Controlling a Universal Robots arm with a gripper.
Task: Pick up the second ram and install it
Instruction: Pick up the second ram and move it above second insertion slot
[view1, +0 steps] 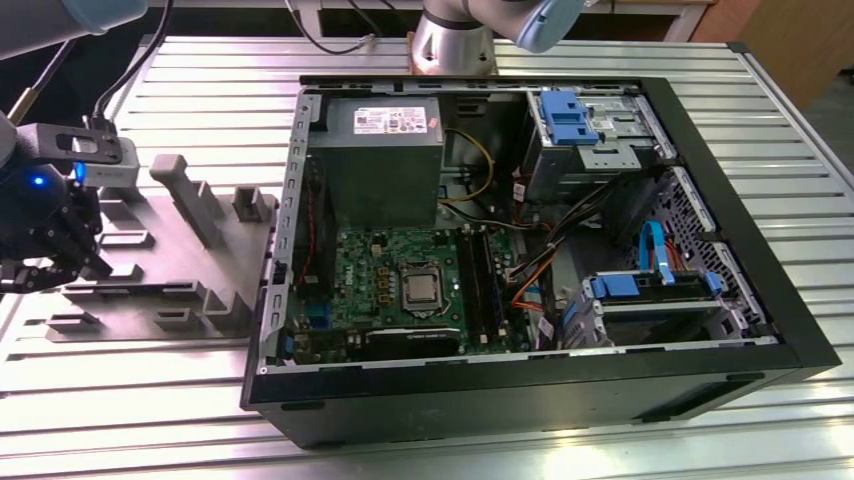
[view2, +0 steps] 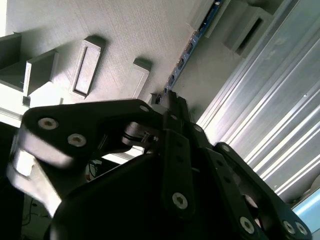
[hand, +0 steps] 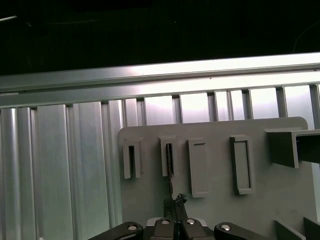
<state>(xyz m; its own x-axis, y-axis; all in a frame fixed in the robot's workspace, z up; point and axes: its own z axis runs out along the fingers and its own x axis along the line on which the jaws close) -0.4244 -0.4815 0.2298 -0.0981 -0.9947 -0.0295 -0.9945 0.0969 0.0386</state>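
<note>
1. The gripper (view1: 40, 268) was seen at the exterior view's left, low over the grey plastic fixture (view1: 187, 255). It was well apart from the open computer case (view1: 761, 340) on the slatted metal table (view1: 134, 410).
2. In both wrist views the fingers were drawn narrow and closed on the second ram (view2: 192, 42). The ram was seen edge-on as a thin dark strip running out from the fingertips (view2: 175, 115) across the fixture.
3. In the first wrist view the strip's far end (hand: 169, 160) was lined up with 1 of the narrow upright pockets (hand: 131, 160) of the fixture. Whether it was seated there or just clear of it could not be told.
4. The step in hand was judged to be the pick-up. The stick would best be drawn straight along the pocket walls, without tilt, so that its edge is neither dragged nor levered.
5. Where along its length the stick was gripped could not be told. A thin flat piece was judged likely to pivot between the pads, so a firm, square hold was called for.
6. The long black slots (view1: 478, 290) of the green board (view1: 387, 270) lay inside the case, to the right of the fixture in the exterior view.
</note>
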